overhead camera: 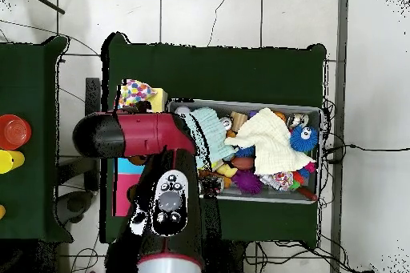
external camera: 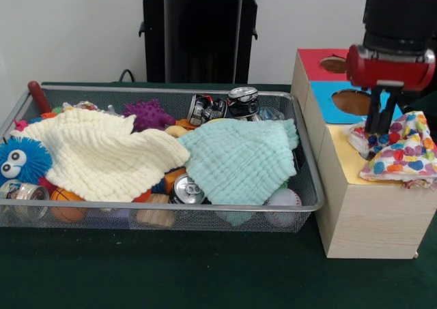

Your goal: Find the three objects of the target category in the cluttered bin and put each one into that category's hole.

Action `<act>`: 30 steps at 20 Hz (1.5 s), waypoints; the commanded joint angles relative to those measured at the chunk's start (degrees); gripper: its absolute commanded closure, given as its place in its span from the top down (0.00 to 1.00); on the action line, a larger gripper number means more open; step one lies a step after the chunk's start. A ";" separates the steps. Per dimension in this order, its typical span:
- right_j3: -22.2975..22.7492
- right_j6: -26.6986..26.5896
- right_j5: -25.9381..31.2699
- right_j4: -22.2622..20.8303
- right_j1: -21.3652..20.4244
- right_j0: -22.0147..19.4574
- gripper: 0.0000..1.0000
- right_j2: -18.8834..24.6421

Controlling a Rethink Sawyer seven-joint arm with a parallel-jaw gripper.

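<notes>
Confetti cloth (external camera: 401, 152) lay heaped on the yellow top, directly beneath our gripper (external camera: 379, 133) | fingers buried in it, apparently pinching | hole (external camera: 365, 160) hidden underneath, we judged.

blue fuzzy ball (external camera: 20, 160), purple spiky ball (external camera: 148, 113), soda can (external camera: 186, 189)

We worked in a robotics lab: a pedestal-mounted red arm (overhead camera: 132, 134) stood at a green-covered table (external camera: 171, 275), loose cables (overhead camera: 264, 26) crossed the tiled floor (overhead camera: 208, 14), against a plain white wall (external camera: 68, 29).
</notes>
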 commanded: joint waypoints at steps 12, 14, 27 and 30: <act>5.79 11.72 -0.35 1.81 -4.51 -0.65 0.00 -2.74; 5.83 11.22 -0.05 2.02 -4.56 -0.97 0.00 -2.33; 8.00 5.54 -6.40 4.05 -3.46 -6.51 0.00 8.22; 8.80 4.61 -8.46 3.20 -3.58 -7.58 0.00 10.09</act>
